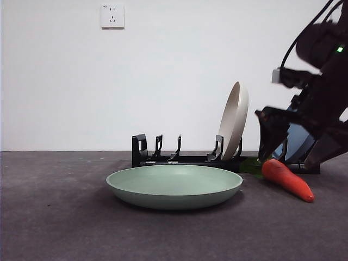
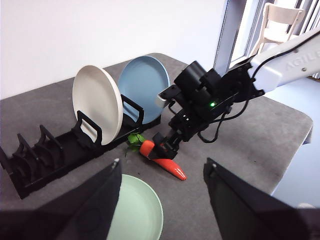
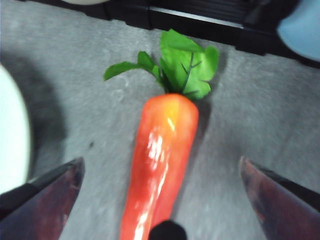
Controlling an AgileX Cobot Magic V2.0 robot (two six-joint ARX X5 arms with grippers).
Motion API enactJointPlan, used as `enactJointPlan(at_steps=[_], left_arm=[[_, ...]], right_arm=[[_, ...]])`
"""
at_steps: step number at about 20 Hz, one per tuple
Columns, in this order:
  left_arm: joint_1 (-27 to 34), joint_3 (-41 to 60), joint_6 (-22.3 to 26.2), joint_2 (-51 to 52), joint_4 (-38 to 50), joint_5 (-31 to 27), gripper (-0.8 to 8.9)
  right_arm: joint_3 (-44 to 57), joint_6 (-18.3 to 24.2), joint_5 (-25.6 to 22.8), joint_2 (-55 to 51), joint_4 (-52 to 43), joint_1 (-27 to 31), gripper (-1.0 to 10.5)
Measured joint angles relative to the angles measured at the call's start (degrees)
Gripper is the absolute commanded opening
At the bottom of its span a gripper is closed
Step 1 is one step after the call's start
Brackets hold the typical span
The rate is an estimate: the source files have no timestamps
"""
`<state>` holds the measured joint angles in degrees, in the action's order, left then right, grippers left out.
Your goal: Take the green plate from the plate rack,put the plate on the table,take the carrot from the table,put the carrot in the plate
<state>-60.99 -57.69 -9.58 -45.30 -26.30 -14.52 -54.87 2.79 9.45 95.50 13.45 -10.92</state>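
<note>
The green plate (image 1: 174, 185) lies flat on the table (image 1: 54, 217) in front of the plate rack (image 1: 185, 159). To its right the carrot (image 1: 288, 179) lies on the table, leaves toward the rack. My right gripper (image 1: 288, 161) hangs low over the carrot's thick end. In the right wrist view its jaws are open (image 3: 161, 161), one on each side of the carrot (image 3: 160, 150), not closed on it. My left gripper (image 2: 162, 162) is open and empty, held high above the green plate (image 2: 135, 210), looking down at the carrot (image 2: 165, 161).
A cream plate (image 1: 235, 119) stands upright in the rack, and a blue plate (image 1: 296, 144) stands behind the right arm. The rack's left slots (image 2: 50, 155) hold nothing. The table edge (image 2: 300, 135) runs beyond the right arm.
</note>
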Motion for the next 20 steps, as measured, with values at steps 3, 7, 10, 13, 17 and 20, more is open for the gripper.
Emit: enactJointPlan(at_steps=[3,7,10,13,17,20], left_arm=[[0.0,0.0,-0.5,0.0,-0.5,0.0,2.83],[0.0,0.0,-0.6,0.0,-0.5,0.0,2.83],[0.0,0.0,-0.6,0.0,-0.6,-0.1,2.83],[0.0,0.0,-0.6,0.0,-0.6,-0.1,2.83],[0.0,0.0,-0.6,0.0,-1.6,-0.1,2.83],[0.0,0.0,-0.6,0.0,-2.5,-0.1,2.83]], right_arm=[[0.0,0.0,-2.0,2.2,-2.7,-0.7,4.9],[0.0,-0.3,-2.0,4.0,-3.8,-0.7,3.6],[0.0,-0.7,-2.0,4.5,-4.2,-0.7,1.5],[0.0,-1.4,-2.0,4.5,-4.1,-0.7,1.1],[0.0,-1.8,-2.0,4.5,-4.1,-0.7,-0.1],[0.0,-2.2,-2.0,3.4,-2.4,-0.9,-0.1]])
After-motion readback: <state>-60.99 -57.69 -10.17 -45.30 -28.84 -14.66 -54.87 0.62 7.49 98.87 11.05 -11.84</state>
